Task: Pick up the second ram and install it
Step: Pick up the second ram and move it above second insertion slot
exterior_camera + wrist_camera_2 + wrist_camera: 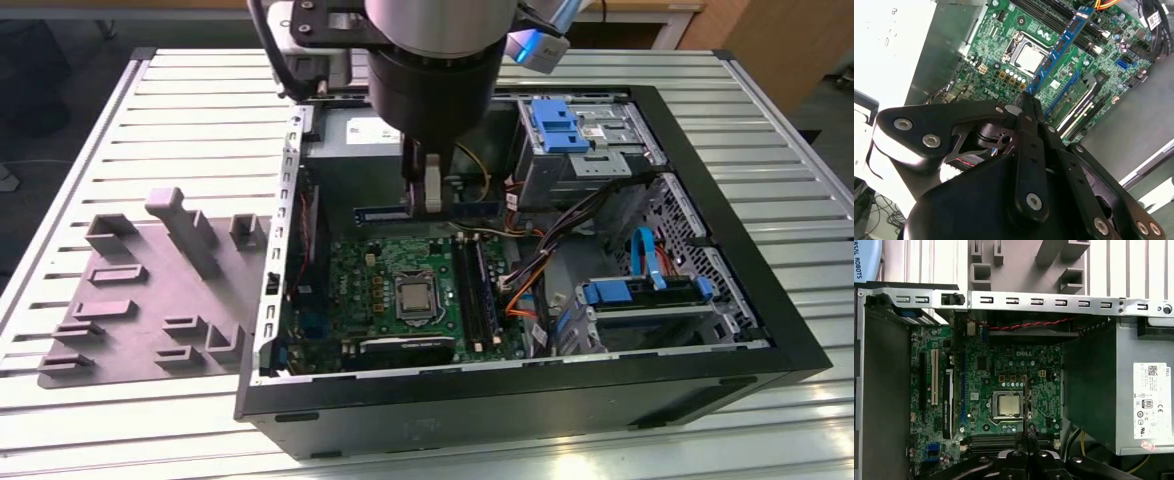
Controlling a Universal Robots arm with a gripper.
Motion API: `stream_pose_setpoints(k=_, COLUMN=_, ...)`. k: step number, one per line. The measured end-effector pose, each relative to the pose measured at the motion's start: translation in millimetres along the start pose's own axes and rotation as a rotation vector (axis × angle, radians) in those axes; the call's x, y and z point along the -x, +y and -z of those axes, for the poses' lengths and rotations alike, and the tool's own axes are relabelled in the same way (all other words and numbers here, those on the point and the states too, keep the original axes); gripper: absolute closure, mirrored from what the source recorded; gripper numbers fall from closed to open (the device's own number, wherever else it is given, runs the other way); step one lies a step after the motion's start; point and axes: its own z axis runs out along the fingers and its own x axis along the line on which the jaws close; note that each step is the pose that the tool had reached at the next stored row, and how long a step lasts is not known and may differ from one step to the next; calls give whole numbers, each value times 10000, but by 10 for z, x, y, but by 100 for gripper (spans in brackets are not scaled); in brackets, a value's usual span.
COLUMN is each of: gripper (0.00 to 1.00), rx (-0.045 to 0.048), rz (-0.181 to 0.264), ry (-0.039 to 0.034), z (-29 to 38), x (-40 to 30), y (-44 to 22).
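Gripper point(430, 198): closed tight on the second ram point(1059, 47), pinching it mid-length. The stick is held level above the motherboard point(999, 365), inside the open computer case point(534, 385).

**Counter bore case and tray**

On the pale slatted metal counter point(801, 250) stood an open black computer case point(534, 395); just beside it, toward the exterior view's left, lay a grey plastic tray point(134, 310) with raised blocks.
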Motion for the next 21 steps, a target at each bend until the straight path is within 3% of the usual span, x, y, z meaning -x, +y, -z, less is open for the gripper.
stream_pose_setpoints(k=21, gripper=88, rx=49, rz=-17, ry=15, z=-189, x=-21, y=-98)
